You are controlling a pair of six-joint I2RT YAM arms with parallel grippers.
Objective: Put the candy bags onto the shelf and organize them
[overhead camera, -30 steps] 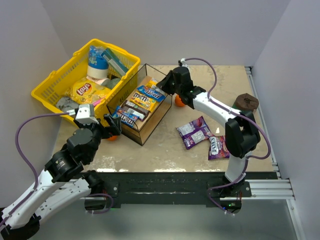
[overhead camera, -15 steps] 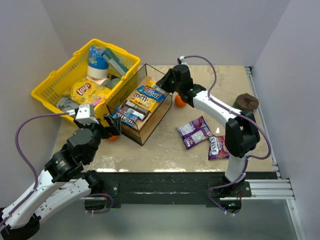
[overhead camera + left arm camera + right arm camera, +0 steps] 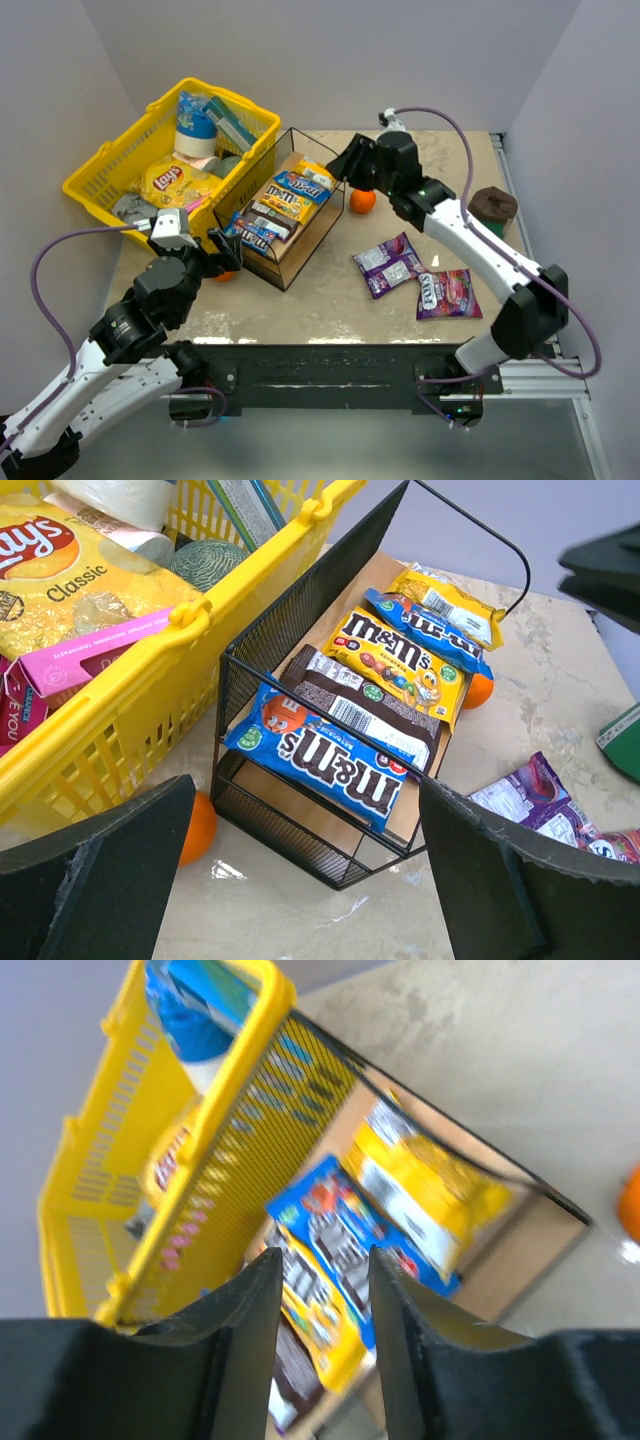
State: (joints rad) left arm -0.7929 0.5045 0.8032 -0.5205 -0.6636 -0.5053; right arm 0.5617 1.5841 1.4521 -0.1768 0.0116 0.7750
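The shelf [image 3: 296, 262] is a black wire rack with a slanted wooden board, standing mid-table. Several candy bags lie in a row on it: blue M&M's [image 3: 325, 755], brown [image 3: 365, 702], yellow M&M's [image 3: 392, 660], another blue [image 3: 428, 626] and a yellow one [image 3: 447, 598]. A purple bag [image 3: 388, 263] and a pink-purple bag [image 3: 448, 293] lie flat on the table to the right. My right gripper [image 3: 347, 166] hovers at the shelf's far end, open and holding nothing [image 3: 325, 1260]. My left gripper [image 3: 216, 256] stands wide open near the shelf's front left corner [image 3: 305, 815].
A yellow basket [image 3: 100, 165] with a Lay's bag [image 3: 172, 182] stands left of the shelf, touching it. One orange [image 3: 362, 200] sits right of the shelf and another [image 3: 226, 273] by my left gripper. A brown round object [image 3: 493, 204] is at the far right.
The right gripper has opened and drawn back slightly to the right from the shelf's far end, leaving the yellow bag lying there. The right arm's elbow swung right. The left arm has not moved.
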